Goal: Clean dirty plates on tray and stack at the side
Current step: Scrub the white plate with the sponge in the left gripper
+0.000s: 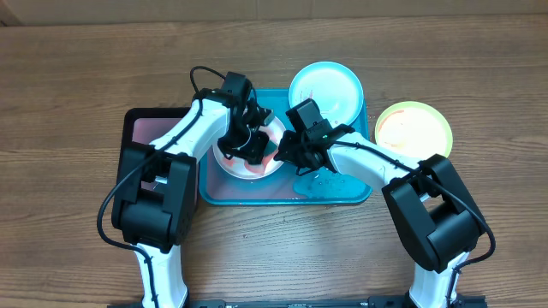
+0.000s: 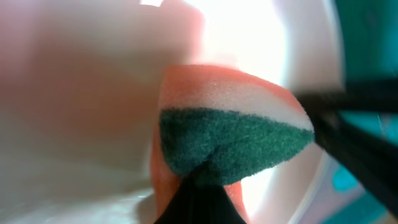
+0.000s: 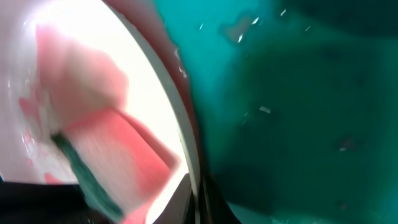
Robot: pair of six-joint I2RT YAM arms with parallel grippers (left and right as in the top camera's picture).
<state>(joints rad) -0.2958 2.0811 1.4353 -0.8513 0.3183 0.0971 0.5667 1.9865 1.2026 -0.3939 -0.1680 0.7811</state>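
The white plate (image 1: 242,168) lies on the wet teal tray (image 1: 342,192), left of centre. The left gripper (image 1: 248,141) has its fingers closed tight on a pink sponge (image 2: 236,137), green scouring side facing up and pink side pressed into the plate to scrub. The right gripper (image 1: 287,152) sits at the plate's right edge. Its blurred view suggests the fingers are pinching the rim, probably to stop the plate sliding. The blue plate (image 1: 325,85) overhangs the tray's far edge, and the yellow-green plate (image 1: 413,128) rests on the table to the right.
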